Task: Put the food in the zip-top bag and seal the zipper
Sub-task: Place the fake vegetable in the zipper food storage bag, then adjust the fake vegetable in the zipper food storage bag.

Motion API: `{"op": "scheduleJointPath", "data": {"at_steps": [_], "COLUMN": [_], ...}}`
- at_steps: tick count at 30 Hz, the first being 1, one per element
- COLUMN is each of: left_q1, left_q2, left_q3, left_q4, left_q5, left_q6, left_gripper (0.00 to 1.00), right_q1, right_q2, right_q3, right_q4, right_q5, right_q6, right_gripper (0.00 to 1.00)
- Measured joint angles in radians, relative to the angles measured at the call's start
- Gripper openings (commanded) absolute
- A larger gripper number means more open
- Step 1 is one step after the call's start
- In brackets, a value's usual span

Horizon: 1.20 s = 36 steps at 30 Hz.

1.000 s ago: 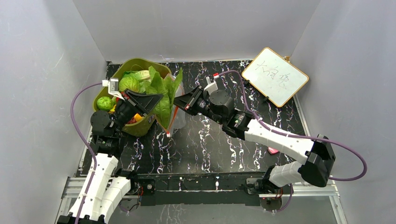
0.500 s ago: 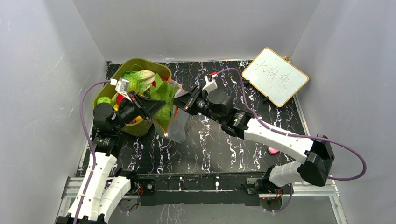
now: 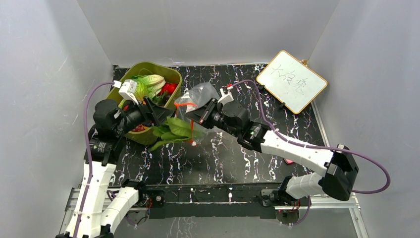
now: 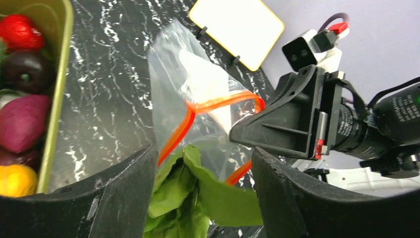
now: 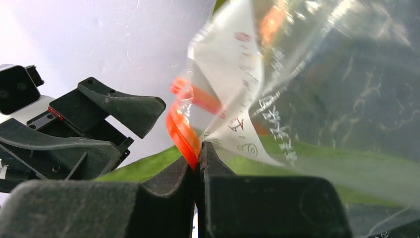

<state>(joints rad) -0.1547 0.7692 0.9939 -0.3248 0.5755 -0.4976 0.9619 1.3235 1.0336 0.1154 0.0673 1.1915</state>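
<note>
Noting long green leaf (image 3: 176,131) at the zip-top bag (image 3: 200,93) mouth, long axis running from our left tool (image 4: 204,158), jaws wide, toward our right tool (image 5: 198,150), pinched onto the zipper (image 4: 176,133); left arm nearer.

A long green leaf (image 4: 198,198) sits between the black fingers of the left gripper (image 4: 202,158). Just ahead is the clear zip-top bag (image 4: 173,64) with its red-orange zipper (image 4: 208,105). Beside the gripper, an olive-green tub (image 4: 62,74) holds a red fruit (image 4: 17,30), a purple piece (image 4: 22,121) and a yellow piece (image 4: 15,179). The table (image 4: 109,74) is black, veined white.
</note>
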Motion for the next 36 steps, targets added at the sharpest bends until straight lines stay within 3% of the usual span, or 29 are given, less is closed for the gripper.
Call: {"op": "scheduleJointPath", "data": {"at_steps": [5, 13, 18, 21, 24, 25, 33, 36], "left_q1": [0.000, -0.001, -0.006, -0.006, -0.006, -0.006, -0.006, -0.006], "left_q2": [-0.037, -0.098, -0.142, -0.160, -0.197, -0.212, -0.230, -0.199], "left_q3": [0.036, 0.003, -0.058, -0.109, -0.184, -0.212, -0.424, -0.476], "left_q4": [-0.137, -0.306, -0.366, -0.358, -0.304, -0.285, -0.035, 0.089], "left_q5": [-0.058, -0.156, -0.224, -0.218, -0.195, -0.191, -0.154, -0.117], "left_q6": [0.061, 0.048, -0.078, -0.185, -0.276, -0.299, -0.433, -0.486], "left_gripper": [0.71, 0.85, 0.89, 0.98, 0.97, 0.95, 0.51, 0.10], "right_q1": [0.000, -0.017, -0.038, -0.043, -0.043, -0.043, -0.043, -0.043], "right_q2": [-0.037, -0.072, -0.072, -0.072, -0.072, -0.072, -0.072, -0.072], "right_q3": [-0.024, -0.032, -0.034, -0.034, -0.034, -0.034, -0.034, -0.037], "right_q4": [-0.021, -0.069, -0.098, -0.099, -0.098, -0.097, -0.084, -0.076], "right_q5": [0.010, 0.024, 0.034, 0.040, 0.039, 0.038, 0.006, -0.014], "right_q6": [0.004, 0.004, 0.014, 0.017, 0.023, 0.027, 0.057, 0.066], "right_gripper": [0.00, 0.00, 0.00, 0.00, 0.00, 0.00, 0.00, 0.00]}}
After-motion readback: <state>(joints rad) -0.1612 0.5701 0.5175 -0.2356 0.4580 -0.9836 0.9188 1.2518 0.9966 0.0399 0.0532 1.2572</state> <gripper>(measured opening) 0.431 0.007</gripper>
